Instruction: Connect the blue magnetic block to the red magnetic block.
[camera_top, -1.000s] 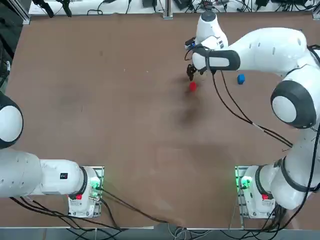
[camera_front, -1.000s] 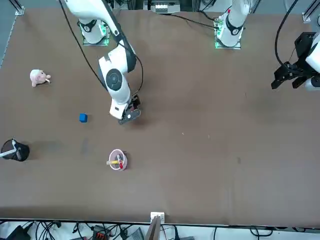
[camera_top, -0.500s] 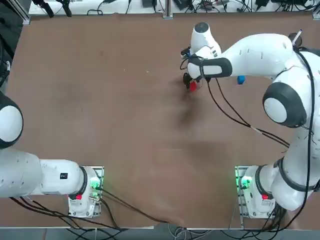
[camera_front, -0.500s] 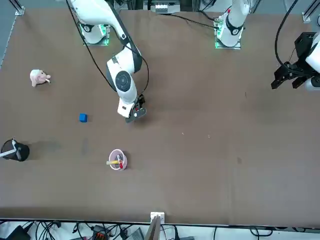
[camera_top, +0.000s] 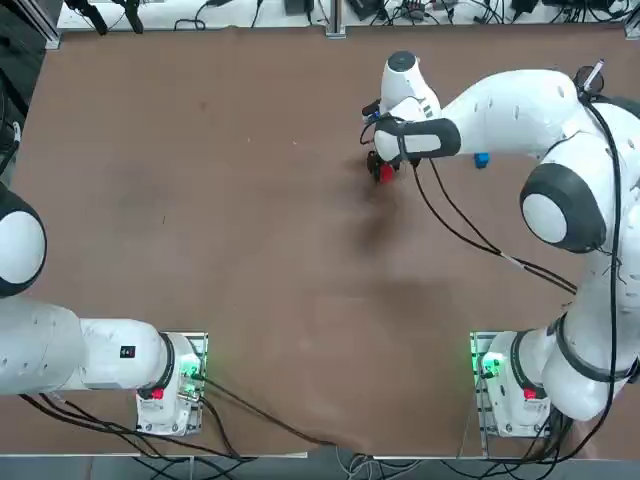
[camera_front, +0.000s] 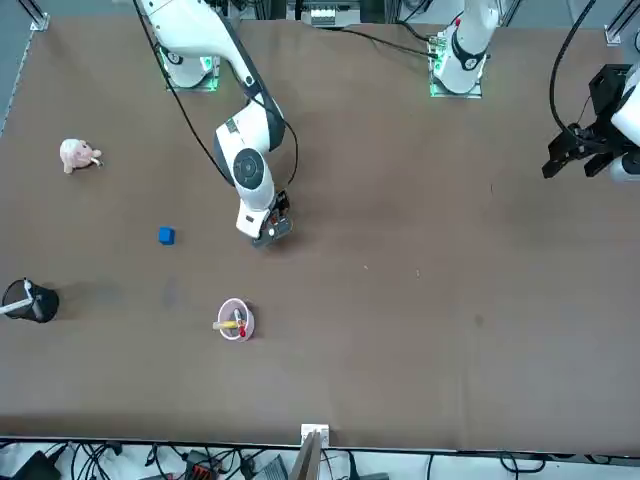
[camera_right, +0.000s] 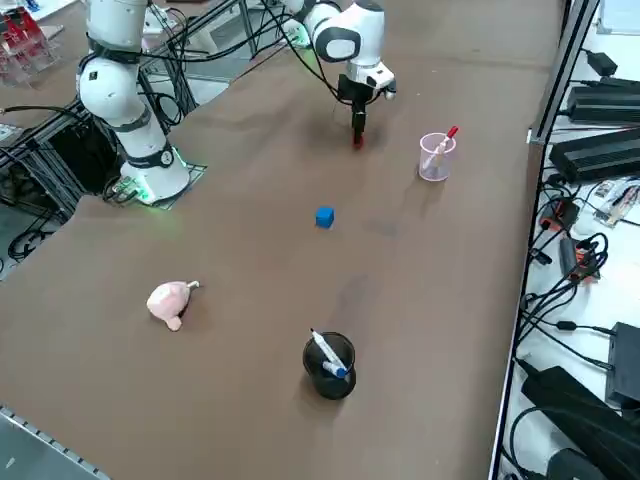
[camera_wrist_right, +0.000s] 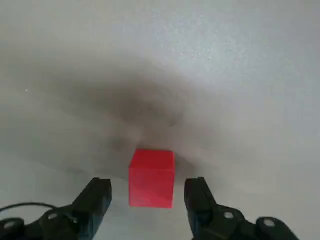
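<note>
The red magnetic block (camera_wrist_right: 151, 177) lies on the brown table, and my right gripper (camera_wrist_right: 149, 186) is lowered over it. One finger stands on each side of the cube with a small gap on both sides, so the gripper is open and holds nothing. From overhead the red magnetic block (camera_top: 385, 173) peeks out just under the right gripper (camera_top: 381, 166). The blue magnetic block (camera_top: 482, 159) sits alone on the table a short way to the right of the gripper, partly under my forearm. It shows fully in the side view as the blue magnetic block (camera_right: 324, 217).
A pink cup with pens (camera_right: 435, 158) stands near the gripper toward the table's far edge. A black pen cup (camera_right: 328, 366) and a pink plush toy (camera_right: 170, 300) lie further off on my right side of the table.
My right gripper has moved from just beyond the red block to down around it. Neither block has moved.
</note>
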